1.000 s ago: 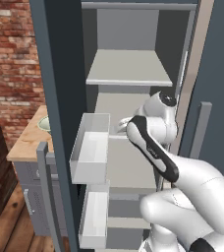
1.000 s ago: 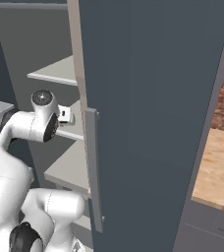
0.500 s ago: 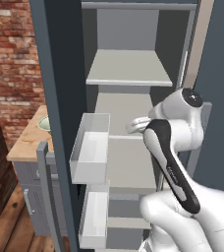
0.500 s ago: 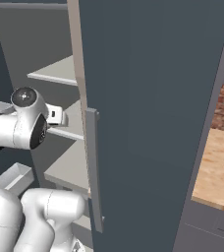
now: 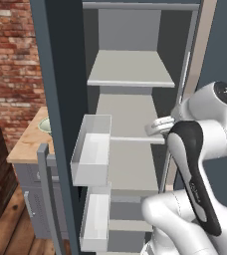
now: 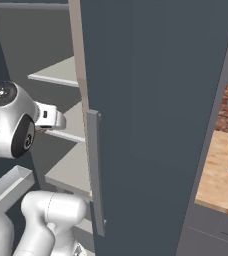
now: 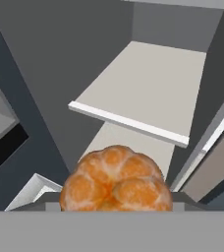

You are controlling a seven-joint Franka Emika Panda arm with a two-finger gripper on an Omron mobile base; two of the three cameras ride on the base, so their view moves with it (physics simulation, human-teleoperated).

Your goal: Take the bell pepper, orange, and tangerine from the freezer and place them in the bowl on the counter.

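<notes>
A lumpy, lobed orange fruit that I take for the tangerine sits right in front of the hand camera, between the fingers. My gripper is shut on it, level with the middle shelf of the open freezer, near the shelf's right front edge. The white hand also shows beside the freezer's door edge. The pale greenish bowl rests on the wooden counter at the left, partly hidden by the freezer door. The bell pepper and the orange are out of view.
Two translucent white bins stick out of the freezer's left side below the gripper. A large dark door with a bar handle stands at the right. A brick wall rises behind the counter.
The hand has drawn back from the middle of the shelf toward its right front edge, still holding the fruit. The arm's elbow has dropped and swung right.
</notes>
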